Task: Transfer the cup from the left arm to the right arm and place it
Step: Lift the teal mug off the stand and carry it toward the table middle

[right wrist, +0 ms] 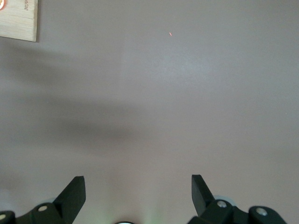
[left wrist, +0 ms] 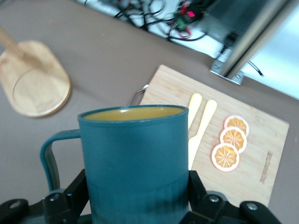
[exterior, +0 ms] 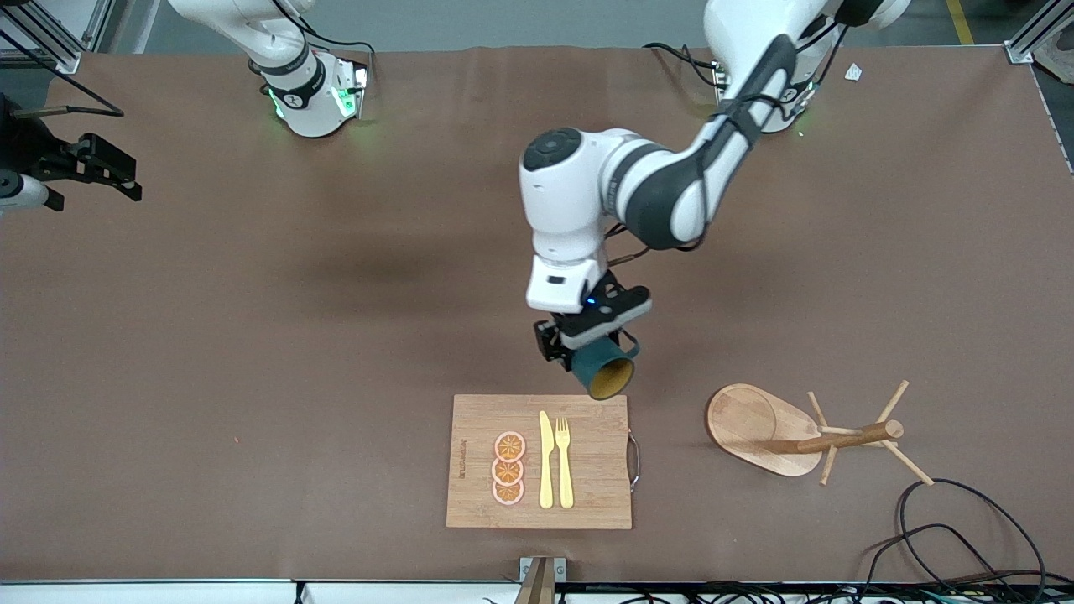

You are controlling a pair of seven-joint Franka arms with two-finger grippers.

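1. The cup (exterior: 606,372) is a small dark teal mug, ribbed low on its wall, with a loop handle and a yellowish-tan inside; it hangs tipped in the air over the edge of the cutting board (exterior: 587,495) that lies farthest from the front camera.
2. The left claw (exterior: 587,348) pinches the cup by its body, one finger on each side.
3. The cutting board is pale bamboo with a metal handle, carrying three orange slices (exterior: 508,469), a yellow knife (exterior: 545,460) and a yellow fork (exterior: 564,461).
4. Beside the cutting board, toward the left arm's end, stands a wooden peg rack (exterior: 805,432) on an oval base.
5. The right claw (right wrist: 138,193) waits with fingers spread over bare tabletop (exterior: 252,335), a matte brown sheet.
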